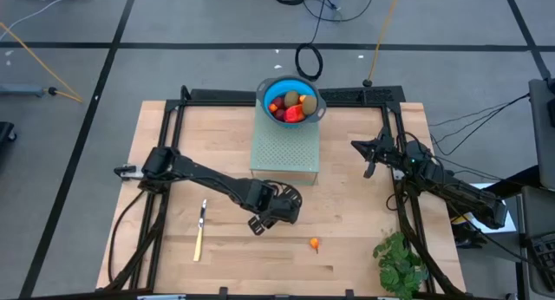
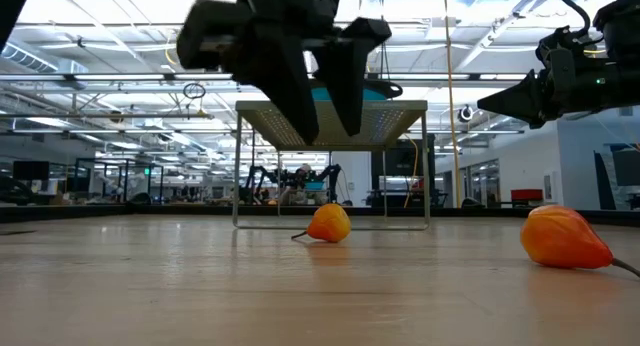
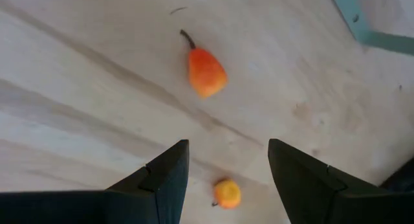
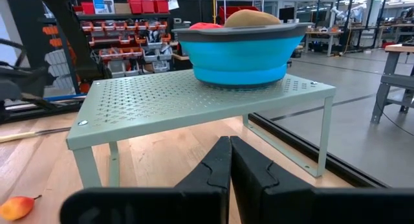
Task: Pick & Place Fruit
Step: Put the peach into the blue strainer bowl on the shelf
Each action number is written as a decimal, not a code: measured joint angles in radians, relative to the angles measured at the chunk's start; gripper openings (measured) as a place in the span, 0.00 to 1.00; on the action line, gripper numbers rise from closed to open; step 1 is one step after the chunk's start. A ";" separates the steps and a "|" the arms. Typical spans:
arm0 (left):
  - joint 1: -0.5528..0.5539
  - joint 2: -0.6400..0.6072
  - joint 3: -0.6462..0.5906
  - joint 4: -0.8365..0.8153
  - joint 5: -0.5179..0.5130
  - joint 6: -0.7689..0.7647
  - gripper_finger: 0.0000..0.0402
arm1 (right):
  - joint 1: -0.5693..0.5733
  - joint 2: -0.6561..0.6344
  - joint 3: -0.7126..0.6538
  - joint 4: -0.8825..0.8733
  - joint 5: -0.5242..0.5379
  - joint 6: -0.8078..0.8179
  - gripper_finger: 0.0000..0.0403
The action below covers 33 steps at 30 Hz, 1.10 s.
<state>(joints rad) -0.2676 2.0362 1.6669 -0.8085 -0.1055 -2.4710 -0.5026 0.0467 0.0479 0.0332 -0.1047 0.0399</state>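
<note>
Fruit: most pieces already lie in the blue bowl [image 1: 291,101], which stands on the far end of the pale green perforated rack [image 1: 284,148] at the far middle of the wooden table [image 1: 173,161]. Visible in the bowl are two olive-brown ovals, an orange piece and red ones.

Two pieces remain on the table:
- a larger orange fruit [image 3: 206,71] with a short dark stem, lying bare on the wood near the front edge;
- a smaller round orange-yellow fruit [image 3: 227,193], lying below and between the left arm's fingertips.

Left gripper [image 1: 276,210]: raised above the table at near centre, fingers partly open and holding nothing, pointed down over the two loose pieces.

Right gripper [image 1: 368,153]: parked above the right side of the table, facing the rack, fingers pressed together and empty.

Other items: a yellow-handled knife [image 1: 200,231] on the near left of the table; a leafy green plant [image 1: 398,260] at the near right corner.

Step in hand, as judged: approach to a pick, with nothing grasped yet. The smaller fruit appears the likelier target. The next move calls for lowering the left gripper so the open fingers pass either side of it, closing gently because the piece is small and may roll, then lifting and carrying it to the bowl.
</note>
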 joint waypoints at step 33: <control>0.048 0.138 -0.008 0.011 0.062 -0.002 0.53 | 0.000 0.000 0.000 0.000 0.000 0.001 0.00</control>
<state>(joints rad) -0.2199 2.1743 1.6592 -0.7971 -0.0436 -2.4725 -0.5026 0.0471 0.0483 0.0330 -0.1051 0.0406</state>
